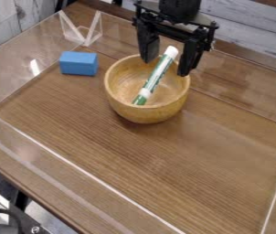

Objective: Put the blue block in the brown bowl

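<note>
The blue block (79,62) lies flat on the wooden table, to the left of the brown bowl (131,106) and a short gap from its rim. Inside the bowl a green-and-white tube (156,77) leans against the far wall, its top sticking out above the rim. My gripper (171,57) hangs pointing down over the far right part of the bowl, its black fingers open on either side of the tube's upper end. Nothing is held between the fingers. The block is well to the left of the gripper.
A clear plastic wall (6,142) runs along the table's left and front edges. A clear folded stand (79,32) sits at the back left, behind the block. Bare wood (189,174) stretches in front of and to the right of the bowl.
</note>
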You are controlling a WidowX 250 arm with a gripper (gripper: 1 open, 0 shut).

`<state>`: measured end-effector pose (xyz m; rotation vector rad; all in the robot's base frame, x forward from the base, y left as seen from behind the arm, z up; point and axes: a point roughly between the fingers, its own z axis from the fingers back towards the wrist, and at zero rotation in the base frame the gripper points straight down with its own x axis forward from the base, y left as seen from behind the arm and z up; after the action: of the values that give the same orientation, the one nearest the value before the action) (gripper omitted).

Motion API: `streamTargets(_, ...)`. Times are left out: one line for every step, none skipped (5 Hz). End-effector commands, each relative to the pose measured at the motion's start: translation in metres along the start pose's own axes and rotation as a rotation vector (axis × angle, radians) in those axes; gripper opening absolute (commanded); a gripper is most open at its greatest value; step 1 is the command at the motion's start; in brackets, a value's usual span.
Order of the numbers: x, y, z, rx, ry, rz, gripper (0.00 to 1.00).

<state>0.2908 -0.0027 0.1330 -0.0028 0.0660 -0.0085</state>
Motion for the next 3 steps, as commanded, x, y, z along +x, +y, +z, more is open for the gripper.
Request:
streamTargets(0.0,0.007,-0.002,0.0,0.021,-0.078,1.0)
streamTargets(0.004,0.025,0.004,0.0,0.028,-0.245,1.0)
streamTargets(0.005,0.047,0.005,0.005,0.032,-0.39,1.0)
